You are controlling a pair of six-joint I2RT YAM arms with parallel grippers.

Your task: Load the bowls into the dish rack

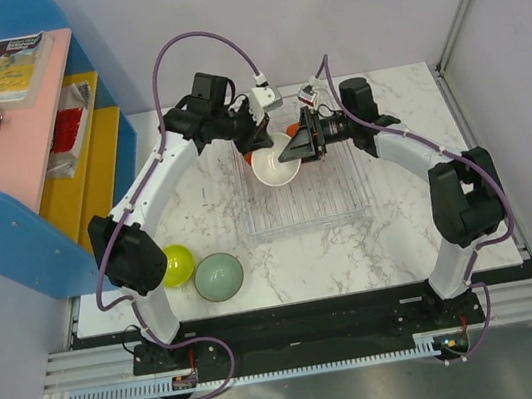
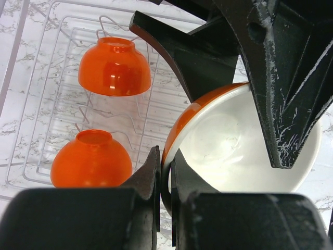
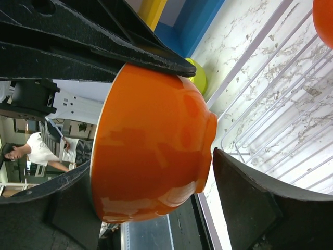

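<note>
The white marble worktop (image 1: 394, 240) carries the clear ribbed plastic dish rack (image 1: 338, 203). Over its far left part hangs a glossy orange bowl with white inside (image 1: 276, 165). The left end effector (image 2: 165, 161) pinches its rim. The right end effector (image 1: 290, 147) straddles it, jaws spread.

Dish rack (image 1: 333, 204): near half + right side bare ribs, room to come down. Far-left blocked by orange bowl (image 2: 114, 66), 2nd orange bowl (image 2: 91, 160), w/ L gripper (image 2: 165, 159) + R gripper (image 1: 289, 152) crowding white-inside bowl (image 1: 276, 167) above. Near-left table: lime bowl (image 1: 177, 264), grey-green bowl (image 1: 219, 277) beside L arm.
</note>
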